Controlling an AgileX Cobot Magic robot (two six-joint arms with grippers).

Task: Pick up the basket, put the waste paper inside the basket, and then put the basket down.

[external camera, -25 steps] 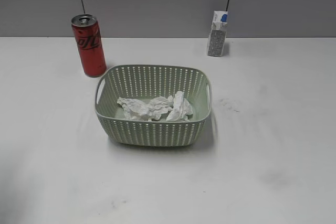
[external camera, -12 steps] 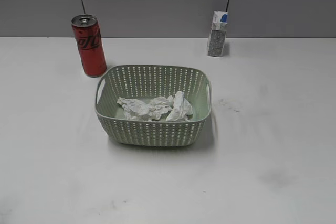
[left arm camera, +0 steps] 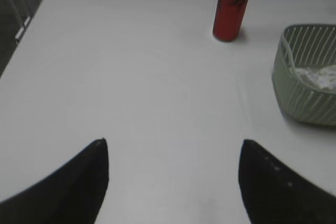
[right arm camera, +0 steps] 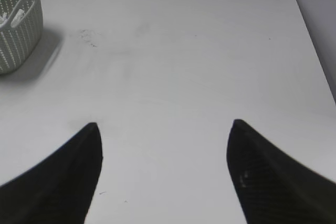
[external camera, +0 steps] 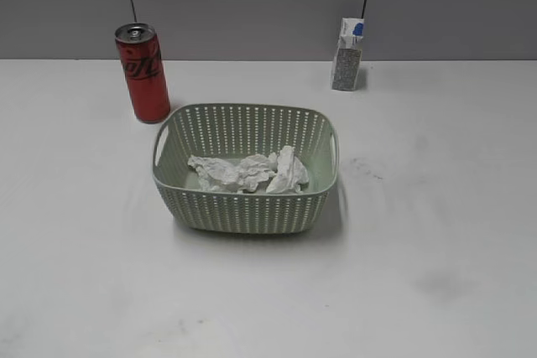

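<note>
The pale green slotted basket [external camera: 243, 207] stands on the white table in the middle of the exterior view. Several crumpled white waste paper wads [external camera: 248, 173] lie inside it. The basket also shows at the right edge of the left wrist view [left arm camera: 304, 98], with paper [left arm camera: 321, 76] in it, and at the top left of the right wrist view [right arm camera: 16, 24]. My left gripper [left arm camera: 173, 142] is open and empty over bare table, left of the basket. My right gripper [right arm camera: 164, 125] is open and empty over bare table, right of the basket. Neither gripper shows in the exterior view.
A red soda can [external camera: 142, 73] stands behind the basket's left corner and also shows in the left wrist view [left arm camera: 232, 6]. A small white-grey carton [external camera: 346, 54] stands at the back right. The table's right edge [right arm camera: 310, 35] shows in the right wrist view.
</note>
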